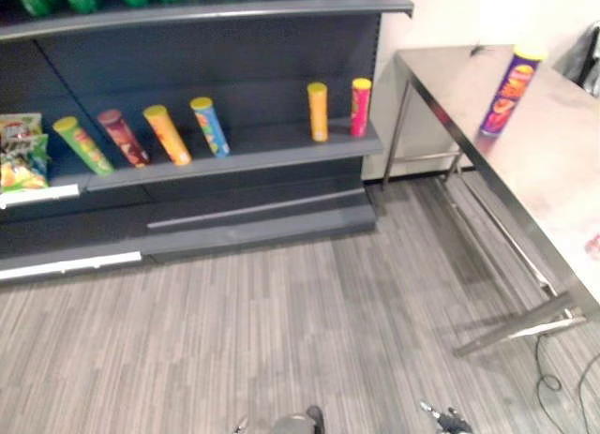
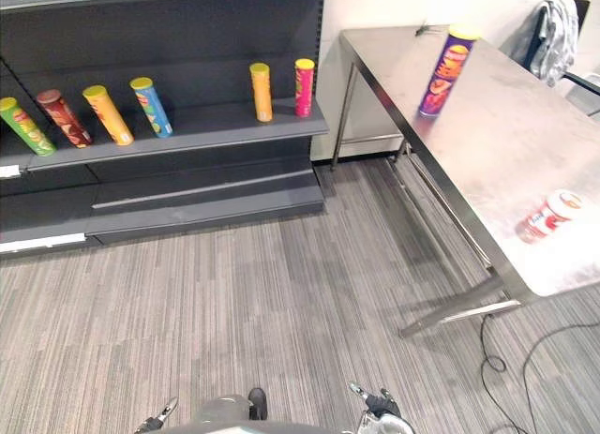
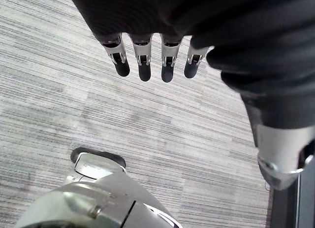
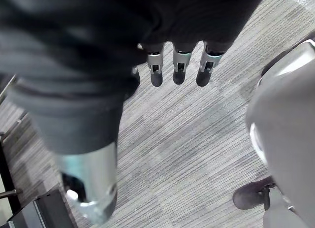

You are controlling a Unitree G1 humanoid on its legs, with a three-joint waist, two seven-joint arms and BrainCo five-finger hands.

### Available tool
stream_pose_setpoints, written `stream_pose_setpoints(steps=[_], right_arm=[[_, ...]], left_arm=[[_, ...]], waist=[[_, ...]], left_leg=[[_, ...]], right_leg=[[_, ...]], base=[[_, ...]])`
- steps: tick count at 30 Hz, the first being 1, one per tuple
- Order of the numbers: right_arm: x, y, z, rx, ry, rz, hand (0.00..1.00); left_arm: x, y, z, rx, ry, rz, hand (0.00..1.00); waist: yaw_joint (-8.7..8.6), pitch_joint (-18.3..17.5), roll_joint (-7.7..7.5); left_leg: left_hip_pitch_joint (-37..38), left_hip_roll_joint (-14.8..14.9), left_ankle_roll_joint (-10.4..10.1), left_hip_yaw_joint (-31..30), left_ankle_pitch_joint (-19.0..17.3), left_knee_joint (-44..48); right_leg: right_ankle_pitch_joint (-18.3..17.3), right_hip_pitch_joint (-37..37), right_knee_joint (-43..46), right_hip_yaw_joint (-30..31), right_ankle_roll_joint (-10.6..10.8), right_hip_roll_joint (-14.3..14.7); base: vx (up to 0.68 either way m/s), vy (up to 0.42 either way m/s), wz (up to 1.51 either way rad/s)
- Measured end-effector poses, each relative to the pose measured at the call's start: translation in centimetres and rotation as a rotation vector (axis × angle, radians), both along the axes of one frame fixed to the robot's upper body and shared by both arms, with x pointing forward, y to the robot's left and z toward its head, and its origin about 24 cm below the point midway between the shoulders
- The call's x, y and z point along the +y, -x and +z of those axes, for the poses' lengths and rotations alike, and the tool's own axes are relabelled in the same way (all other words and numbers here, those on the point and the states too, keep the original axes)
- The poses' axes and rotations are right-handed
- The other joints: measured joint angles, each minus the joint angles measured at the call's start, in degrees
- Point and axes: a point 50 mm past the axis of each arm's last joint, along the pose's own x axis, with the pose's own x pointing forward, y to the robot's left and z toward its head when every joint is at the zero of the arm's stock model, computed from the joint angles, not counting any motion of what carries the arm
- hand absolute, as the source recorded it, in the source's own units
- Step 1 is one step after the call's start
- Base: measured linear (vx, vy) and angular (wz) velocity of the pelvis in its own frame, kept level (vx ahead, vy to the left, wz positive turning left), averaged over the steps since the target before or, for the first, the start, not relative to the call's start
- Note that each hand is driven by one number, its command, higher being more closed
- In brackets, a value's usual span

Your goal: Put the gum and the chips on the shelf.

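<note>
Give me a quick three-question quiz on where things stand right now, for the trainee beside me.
1. True or false: the purple chips can stands on the table.
2. The gum tub lies: A on the shelf, B on the table, C on the floor.
3. Fill in: the left hand and right hand hold ____.
Key: 1 true; 2 B; 3 nothing.

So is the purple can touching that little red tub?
Apart. The right eye view shows bare table between the purple can and red tub.
</note>
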Motion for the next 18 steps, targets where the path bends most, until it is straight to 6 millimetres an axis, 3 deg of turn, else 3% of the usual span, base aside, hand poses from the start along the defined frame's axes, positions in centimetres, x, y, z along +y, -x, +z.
stream_pose_setpoints(steps=[1,3,5,7,9,10,11,12,13,14,15,18], right_arm=[[0.0,0.2,0.0,0.003,0.0,-0.003,0.0],[-0.5,0.3,0.2,-0.02,0.009,-0.049,0.0],[-0.7,0.8,0.2,-0.016,0.016,-0.066,0.0],[-1.1,0.9,0.2,-0.027,0.026,-0.088,0.0],[-1.3,1.1,0.2,-0.023,0.03,-0.098,0.0],[-1.3,1.2,0.2,-0.02,0.03,-0.101,0.0],[-1.3,1.2,0.2,-0.02,0.031,-0.104,0.0],[-1.4,1.2,0.2,-0.019,0.031,-0.108,0.0],[-1.7,1.8,0.2,-0.007,0.037,-0.117,0.0],[-2.0,2.0,0.2,-0.001,0.044,-0.125,0.0],[-2.0,1.8,0.2,-0.008,0.046,-0.131,0.0],[-2.5,1.2,0.6,-0.035,0.063,-0.123,0.0]], left_arm=[[0.2,0.2,0.0,0.007,-0.006,-0.003,0.0],[0.8,0.6,0.1,0.019,-0.025,-0.001,0.0],[0.9,0.3,0.2,0.014,-0.034,-0.001,0.0],[0.5,0.2,0.1,0.013,-0.021,0.009,0.0],[0.2,0.1,0.0,0.011,-0.013,0.013,0.0],[-0.5,0.1,-0.1,0.011,0.002,0.02,0.0],[-0.5,0.2,-0.2,0.015,0.003,0.017,0.0],[-0.6,0.1,-0.2,0.018,0.0,0.005,0.0],[-1.1,0.0,-0.3,0.025,0.015,-0.001,0.0],[-1.5,-0.2,-0.4,0.025,0.028,-0.005,0.0],[-1.7,-0.8,-0.4,0.014,0.031,-0.024,0.0],[-3.0,-4.3,0.0,-0.076,0.053,-0.064,0.0]], waist=[[-0.49,0.14,0.22],[-1.33,0.87,-0.09],[-1.32,1.08,-0.34],[-1.62,1.2,-0.21],[-2.19,1.26,-0.14],[-2.34,1.33,-0.24],[-2.51,1.37,-0.23],[-2.95,1.88,0.03],[-3.68,2.09,1.37],[-3.9,2.21,1.82],[-4.29,2.95,2.42],[-4.52,4.3,3.45]], left_leg=[[0.99,-0.14,0.32,-0.34,-0.5,-0.22],[6.49,-0.7,0.54,-1.0,-1.89,-1.61],[11.0,-0.6,1.09,-1.06,-3.26,-3.69],[15.12,0.74,0.81,-0.92,-4.58,-5.77],[17.8,1.99,-0.22,0.03,-5.39,-7.73],[20.21,2.42,-1.28,1.88,-5.78,-9.93],[21.0,2.47,-2.4,2.5,-5.75,-10.75],[22.56,2.56,-3.32,3.58,-6.2,-11.84],[24.83,3.47,-4.59,3.71,-6.61,-13.31],[25.82,4.24,-5.28,4.03,-6.37,-13.83],[26.59,4.94,-7.57,5.02,-4.96,-13.81],[28.2,5.9,-10.17,6.96,-2.51,-13.34]], right_leg=[[-0.12,-1.17,3.86,-0.01,0.26,0.74],[-6.86,-6.86,15.95,-4.88,-0.58,2.36],[-13.74,-10.12,16.66,-11.43,-4.45,2.2],[-18.63,-13.33,8.48,-19.48,-5.79,3.33],[-18.77,-15.12,-3.81,-26.01,-5.94,4.79],[-17.5,-16.37,-13.62,-31.12,-5.59,5.63],[-16.29,-16.68,-17.19,-32.78,-6.01,5.92],[-12.65,-16.62,-21.31,-34.63,-7.88,6.4],[-7.37,-15.12,-23.27,-36.53,-12.79,7.6],[-7.51,-14.73,-23.05,-36.79,-13.81,8.45],[-8.99,-14.47,-22.22,-36.85,-14.8,9.17],[-12.18,-14.71,-18.67,-37.85,-16.79,10.64]], base=[[0.16,0.105,0.25],[0.19,0.073,0.19],[0.16,0.005,0.03],[0.16,-0.054,-0.08],[0.28,-0.093,-0.23],[0.31,-0.094,-0.43],[0.39,-0.099,-0.5],[0.37,-0.086,-0.33],[0.5,-0.113,-0.28],[0.53,-0.116,-0.25],[0.5,-0.135,-0.33],[0.43,-0.147,-0.39]])
